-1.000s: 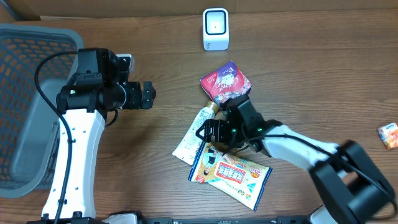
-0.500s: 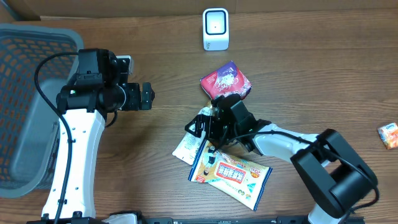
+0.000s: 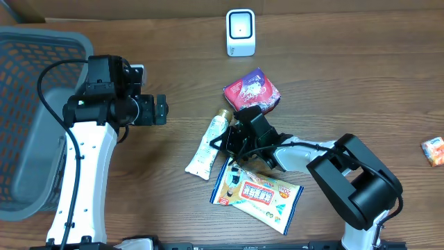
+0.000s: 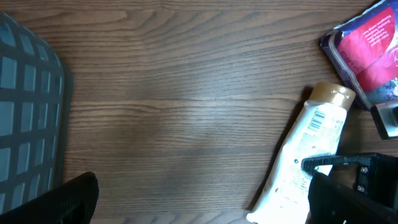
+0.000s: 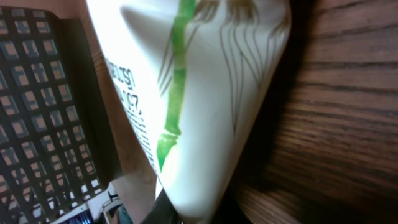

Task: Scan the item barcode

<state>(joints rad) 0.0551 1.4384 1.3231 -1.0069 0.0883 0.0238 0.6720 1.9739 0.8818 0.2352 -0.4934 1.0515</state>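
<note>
Right fingers [image 4: 331,162] clamp shut on the tube [image 3: 203,158] at mid-length, its long axis slanting cap-first toward the scanner [image 3: 241,32], left gripper [image 3: 164,110] open and farther away.

A mock shop checkout laid out on a wooden table [image 3: 347,76]: grey shopping basket [image 3: 31,160] at 9 o'clock, white barcode scanner [image 3: 241,32] at 12 o'clock, and packaged goods at centre: a white tube [image 3: 207,146], a red pouch [image 3: 252,92], a snack packet [image 3: 258,194].
</note>
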